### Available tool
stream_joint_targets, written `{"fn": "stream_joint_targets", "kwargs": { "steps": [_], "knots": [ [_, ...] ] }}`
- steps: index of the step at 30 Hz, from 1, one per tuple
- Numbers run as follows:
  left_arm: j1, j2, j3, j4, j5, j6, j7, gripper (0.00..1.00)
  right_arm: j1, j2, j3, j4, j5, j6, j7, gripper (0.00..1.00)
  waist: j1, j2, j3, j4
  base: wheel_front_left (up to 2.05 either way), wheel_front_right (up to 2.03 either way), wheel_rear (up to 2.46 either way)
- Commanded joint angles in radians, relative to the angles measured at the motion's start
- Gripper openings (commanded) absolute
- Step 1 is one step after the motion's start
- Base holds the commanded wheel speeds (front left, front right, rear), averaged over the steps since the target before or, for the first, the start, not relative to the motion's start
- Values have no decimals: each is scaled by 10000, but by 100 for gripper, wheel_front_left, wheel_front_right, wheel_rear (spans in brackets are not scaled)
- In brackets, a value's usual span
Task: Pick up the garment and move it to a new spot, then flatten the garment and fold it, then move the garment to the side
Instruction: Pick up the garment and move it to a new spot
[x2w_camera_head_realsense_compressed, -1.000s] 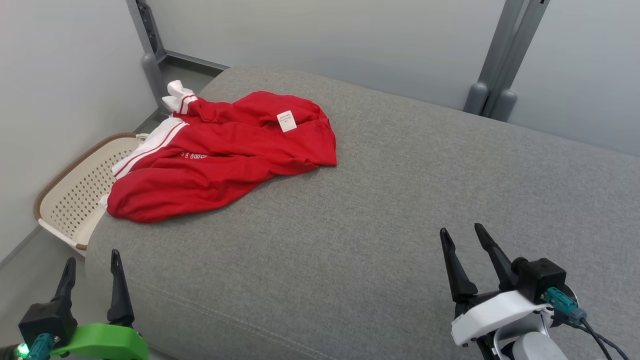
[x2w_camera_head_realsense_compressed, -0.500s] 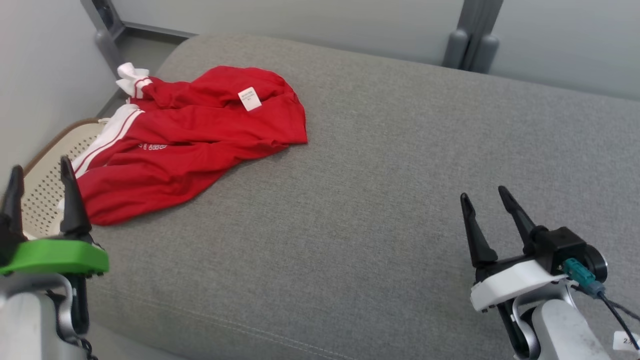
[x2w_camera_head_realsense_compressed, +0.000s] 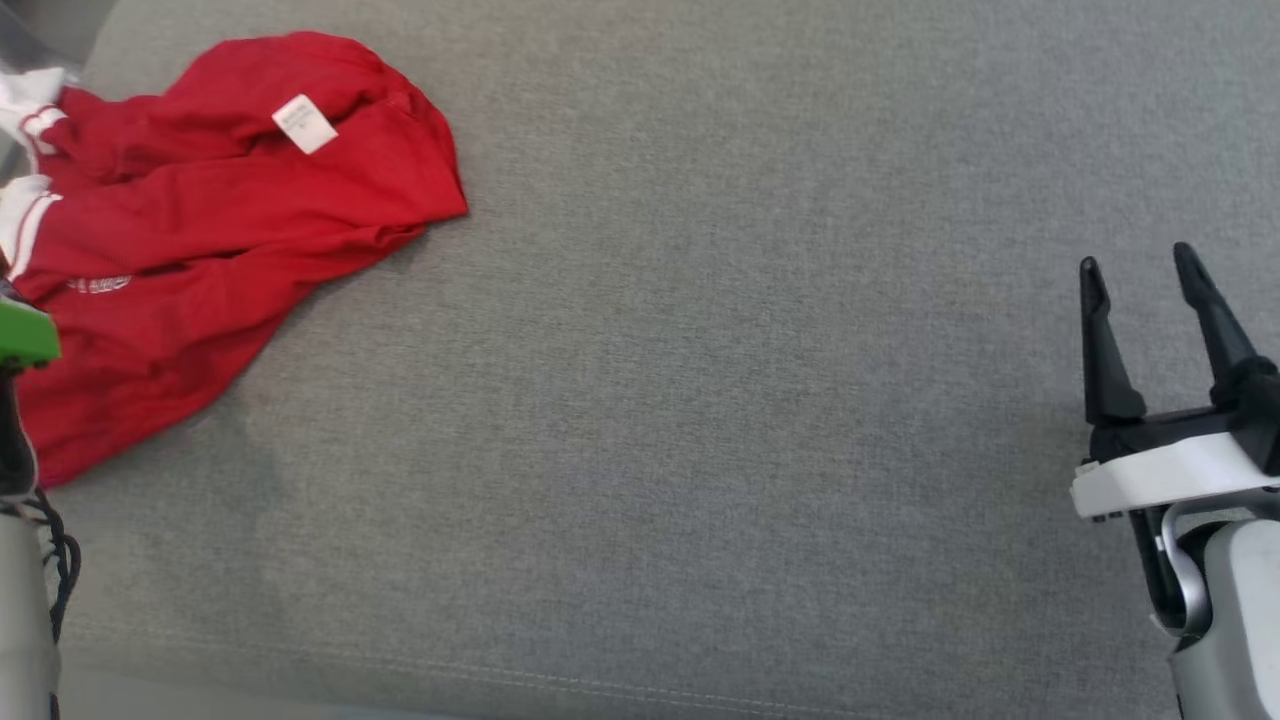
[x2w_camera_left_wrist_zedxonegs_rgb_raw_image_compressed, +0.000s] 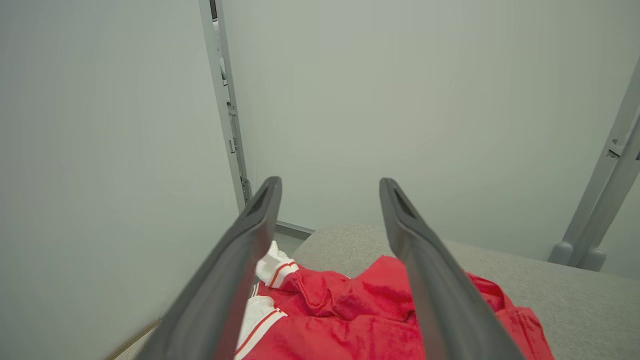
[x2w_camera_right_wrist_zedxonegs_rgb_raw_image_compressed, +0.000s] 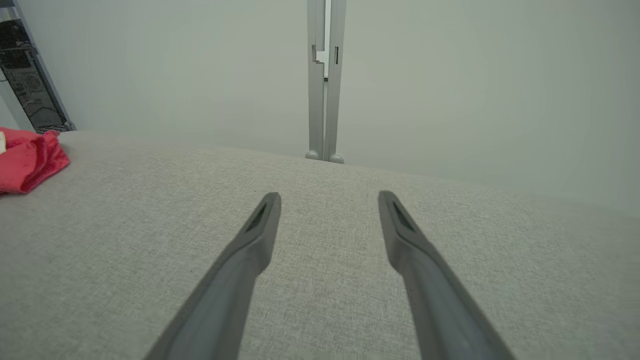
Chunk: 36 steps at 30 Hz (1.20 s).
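Observation:
The garment (x2w_camera_head_realsense_compressed: 210, 230) is a bright red jersey with white trim, lying crumpled at the far left of the grey cushion (x2w_camera_head_realsense_compressed: 700, 400), a white label showing on top. My left gripper (x2w_camera_left_wrist_zedxonegs_rgb_raw_image_compressed: 330, 182) is open and hovers just above the garment (x2w_camera_left_wrist_zedxonegs_rgb_raw_image_compressed: 350, 310), fingers pointing over it toward the wall. In the head view its green mount (x2w_camera_head_realsense_compressed: 22, 335) sits at the left edge, over the red cloth. My right gripper (x2w_camera_head_realsense_compressed: 1137, 260) is open and holds nothing, far to the right above bare cushion. In the right wrist view the right gripper (x2w_camera_right_wrist_zedxonegs_rgb_raw_image_compressed: 328, 196) shows the garment (x2w_camera_right_wrist_zedxonegs_rgb_raw_image_compressed: 27, 160) far to its left.
Pale walls stand behind the cushion, with grey metal posts (x2w_camera_right_wrist_zedxonegs_rgb_raw_image_compressed: 325, 80) at the back and another post (x2w_camera_left_wrist_zedxonegs_rgb_raw_image_compressed: 227, 110) in the left corner. The cushion's front seam (x2w_camera_head_realsense_compressed: 600, 685) runs along the bottom of the head view.
The head camera has tipped down, so the whole picture has shifted. My left gripper has come forward and a little up, toward the garment. Both grippers have stayed open.

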Motion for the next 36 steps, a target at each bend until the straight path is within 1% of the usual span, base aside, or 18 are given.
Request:
{"fn": "stream_joint_targets", "kwargs": {
  "steps": [1,5,9,11,16,20,22,23,24,25,27,29,32,36],
  "knots": [
    [-349,138,-6,218,-162,-66,84,100,-83,-71,-120,-186,-48,-10,54,100,0,0,1213,-997,0,0,0],
    [-971,373,-167,1119,-374,-169,398,100,-51,-140,-341,-583,-98,-10,152,100,0,0,1621,-1101,0,0,0],
    [-1318,516,-395,2164,-536,-240,747,100,-4,-186,-419,-836,-112,-10,236,100,0,0,1760,-1103,0,0,0],
    [-1475,530,-451,2675,-724,-266,945,100,15,-183,-435,-929,-132,-10,267,100,0,0,1792,-1091,0,0,0],
    [-1644,511,-673,3968,-1333,-346,1994,100,43,-213,-410,-1097,-168,-10,377,100,0,0,1834,-1115,0,0,0],
    [-1643,401,-984,4565,-1986,-338,2654,100,44,-256,-407,-1226,-163,-10,444,100,0,0,1923,-1202,0,0,0],
    [-1611,498,-1196,4742,-2139,-341,2787,100,94,-268,-442,-1266,-124,-10,442,100,0,0,1952,-1237,0,0,0],
    [-1610,504,-1278,4814,-2247,-342,2812,90,122,-279,-468,-1280,-105,-10,445,100,0,0,1959,-1243,0,0,0],
    [-1613,558,-1353,4871,-2336,-343,2767,29,139,-291,-487,-1286,-78,-10,447,100,0,0,1960,-1253,0,0,0],
    [-1626,638,-1413,4901,-2375,-344,2645,0,156,-299,-494,-1290,-72,-10,446,100,0,0,1955,-1261,0,0,0],
    [-1689,693,-1566,4945,-2520,-345,2501,0,178,-249,-506,-1287,-97,-10,461,100,0,0,1923,-1256,0,0,0],
    [-1793,812,-1621,4951,-2592,-344,2131,0,166,-209,-449,-1216,-85,-10,447,100,0,0,1821,-1246,0,0,0],
    [-1923,1180,-1685,5007,-2529,-332,1324,0,138,-111,-317,-1072,-22,-10,340,100,0,0,1543,-1265,0,0,0],
    [-2086,1410,-1802,4893,-2530,-333,423,0,153,12,-279,-815,11,-10,225,100,0,0,1117,-1266,0,0,0]
  ]
}}
